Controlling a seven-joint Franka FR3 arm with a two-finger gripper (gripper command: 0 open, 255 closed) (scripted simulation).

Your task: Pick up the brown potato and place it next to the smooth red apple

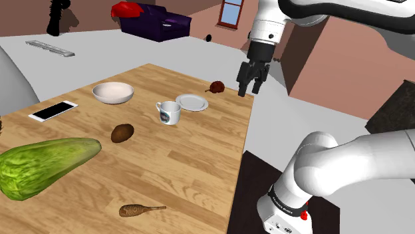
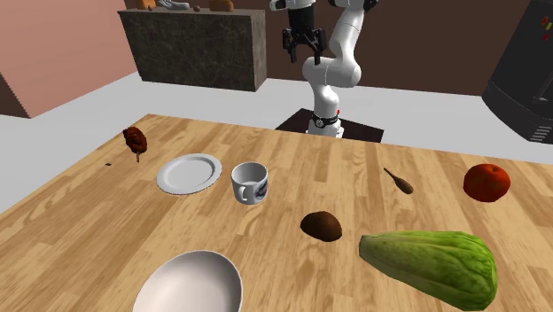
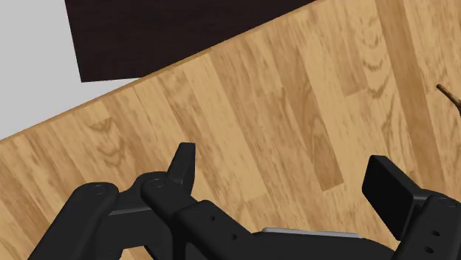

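Fingers (image 3: 386,186) parted, bases cut off; potato (image 1: 122,133) in plain sight in the second exterior view.

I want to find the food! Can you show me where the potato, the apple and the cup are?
potato (image 2: 321,225): second exterior view, middle of its brown skin.
apple (image 2: 486,182): second exterior view, middle of its red skin.
cup (image 2: 244,188): second exterior view, its white side.

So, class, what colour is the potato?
Dark brown; the potato shows best in the second exterior view.
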